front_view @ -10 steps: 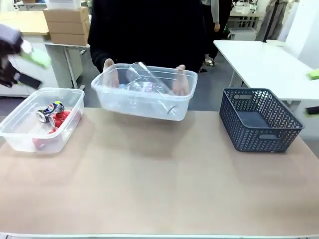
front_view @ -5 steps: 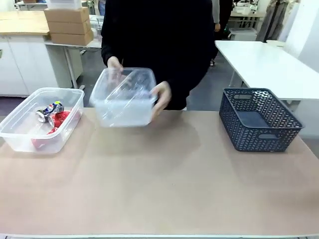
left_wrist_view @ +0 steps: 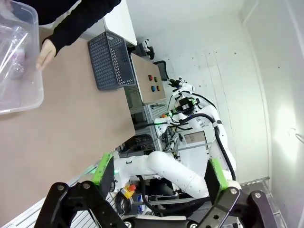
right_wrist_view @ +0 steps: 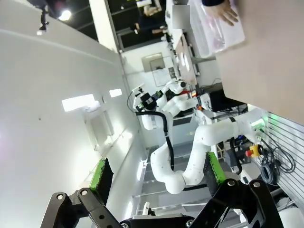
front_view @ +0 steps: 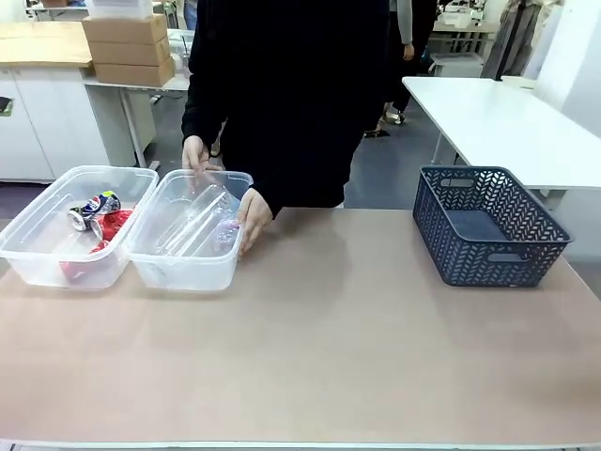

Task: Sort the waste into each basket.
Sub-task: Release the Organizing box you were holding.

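Two clear baskets stand side by side at the table's left. The left basket point(front_view: 38, 258) holds a blue-silver can point(front_view: 94, 207) and a red can point(front_view: 113, 227). In the right basket point(front_view: 183, 274) lie clear plastic bottles point(front_view: 192, 224), and a person's hands point(front_view: 252, 214) rest on its far rim and right side. The same basket point(left_wrist_view: 21, 95) and a hand point(left_wrist_view: 46, 51) show in the left wrist view, far from my open left gripper point(left_wrist_view: 159, 171). My right gripper point(right_wrist_view: 157, 172) is open and holds nothing, far from that basket point(right_wrist_view: 228, 40).
A dark grey lattice basket point(front_view: 488, 225) stands at the table's right, also in the left wrist view point(left_wrist_view: 111, 59). The person in black stands at the far edge behind the clear baskets. The tan table top point(front_view: 329, 348) lies bare in the middle and front.
The person has brought the basket of bottles down from mid-air at the far edge and set it beside the basket of cans. My left gripper has left the front view.
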